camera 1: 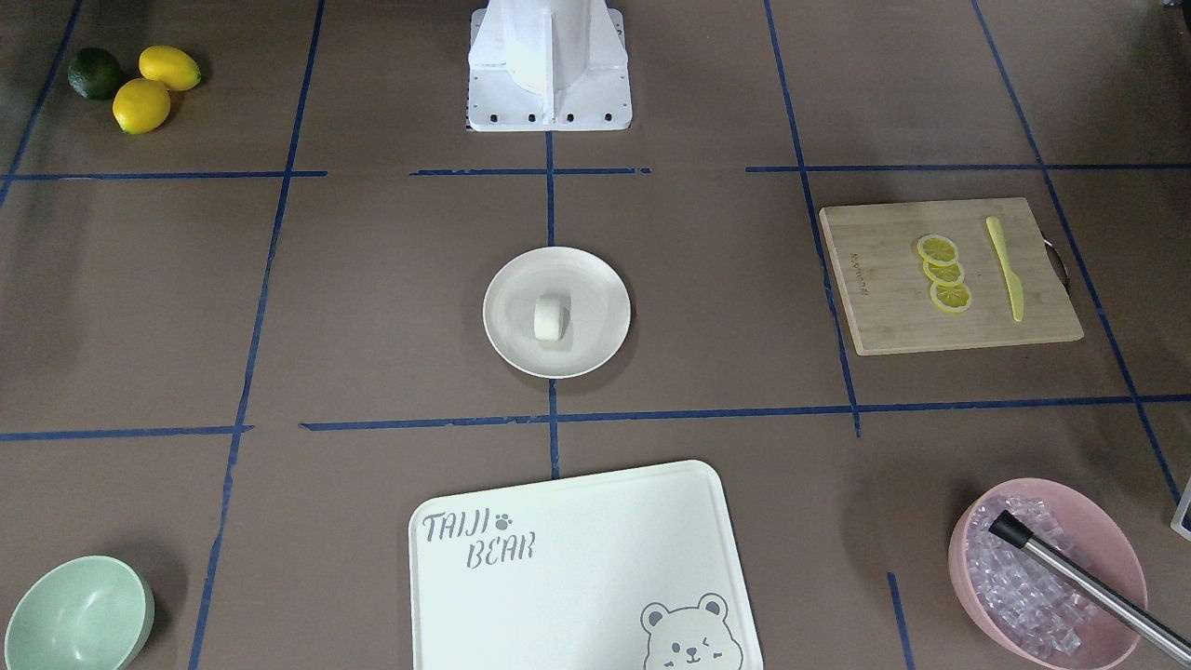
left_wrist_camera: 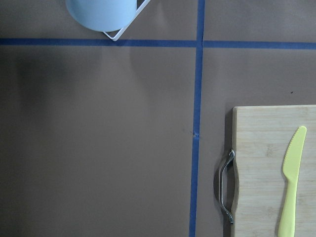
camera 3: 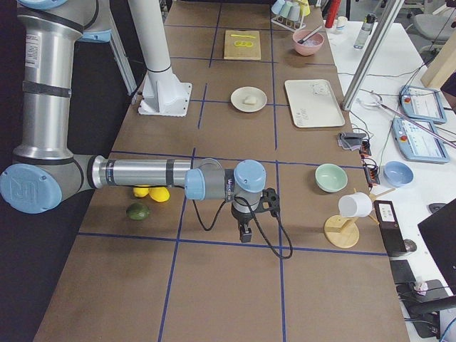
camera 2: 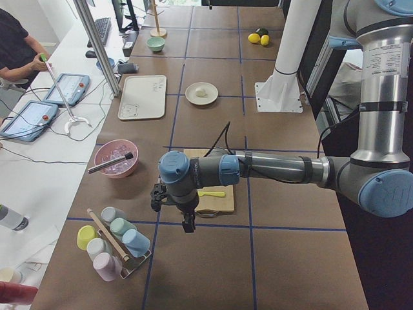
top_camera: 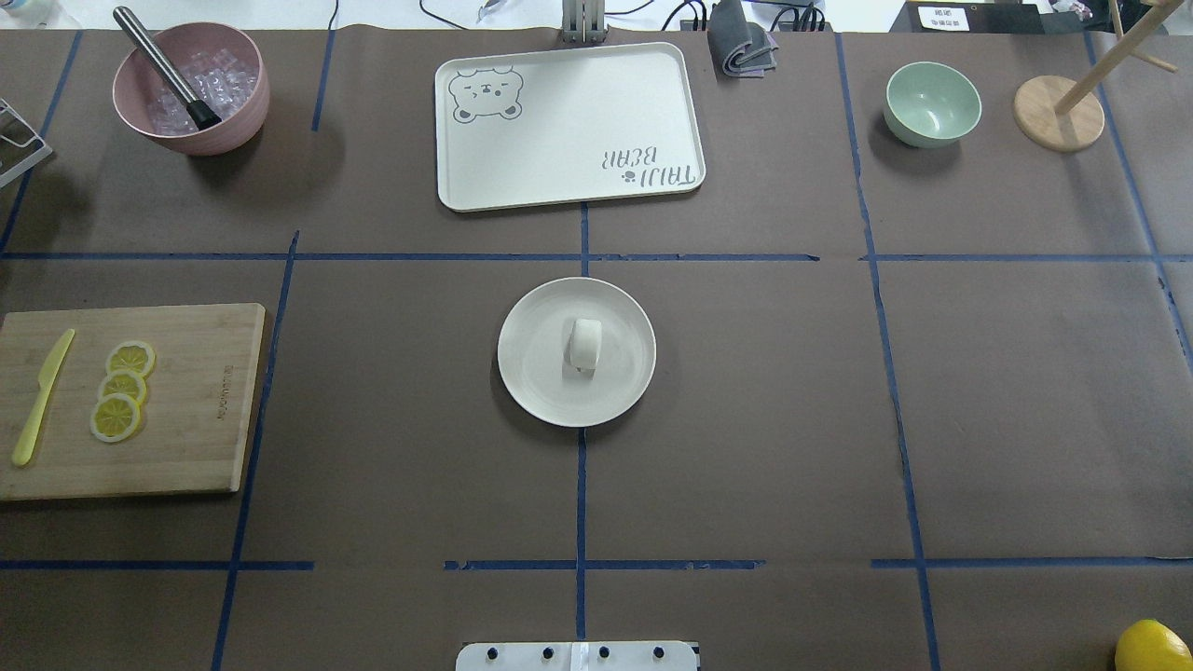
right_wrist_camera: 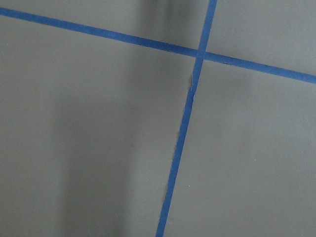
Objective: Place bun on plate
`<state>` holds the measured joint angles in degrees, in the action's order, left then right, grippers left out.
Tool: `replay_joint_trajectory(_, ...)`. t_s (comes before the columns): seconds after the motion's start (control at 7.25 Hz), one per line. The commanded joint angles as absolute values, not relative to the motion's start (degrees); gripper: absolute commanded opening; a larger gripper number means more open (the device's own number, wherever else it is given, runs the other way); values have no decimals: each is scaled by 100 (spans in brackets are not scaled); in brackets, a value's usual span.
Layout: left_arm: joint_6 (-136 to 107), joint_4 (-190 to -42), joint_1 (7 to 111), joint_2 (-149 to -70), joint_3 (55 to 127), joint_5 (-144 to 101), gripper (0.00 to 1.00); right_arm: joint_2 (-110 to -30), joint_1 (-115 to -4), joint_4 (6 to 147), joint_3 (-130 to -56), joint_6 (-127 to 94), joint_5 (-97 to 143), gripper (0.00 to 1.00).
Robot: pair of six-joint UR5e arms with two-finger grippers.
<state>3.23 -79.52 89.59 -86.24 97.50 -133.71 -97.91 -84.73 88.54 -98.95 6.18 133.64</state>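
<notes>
The small white bun [camera 1: 549, 318] [top_camera: 585, 343] lies on the middle of the round cream plate [camera 1: 507, 344] [top_camera: 531, 382] at the table's centre, with nothing touching it. The plate [camera 2: 191, 98] [camera 3: 237, 105] with the bun also shows small in both side views. My left gripper [camera 2: 187, 226] hangs over the table's left end, near the cutting board, far from the plate. My right gripper [camera 3: 244, 235] hangs over the right end, equally far off. Both show only in the side views, and both are open. The wrist views show no fingers.
A bear-printed tray [top_camera: 569, 126] lies beyond the plate. A cutting board [top_camera: 186, 401] holds lemon slices [top_camera: 121, 391] and a yellow knife [top_camera: 42, 396]. Also present are a pink ice bowl [top_camera: 191, 89], a mint bowl [top_camera: 932, 102], lemons [camera 1: 153, 84] and a cup rack [camera 2: 113, 242].
</notes>
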Motion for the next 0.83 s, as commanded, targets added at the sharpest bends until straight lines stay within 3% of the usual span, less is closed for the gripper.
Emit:
replay_joint_trajectory(0.0,325,-7998,8956,-8613,9756,-13394,100,-9791,-8473,8833,-9870,615,13403,100)
replay_joint_trajectory(0.69,334,-7981,8912,-8649,9782,-13386,100,-9782,-8473,8780,-9791,606,13395,100)
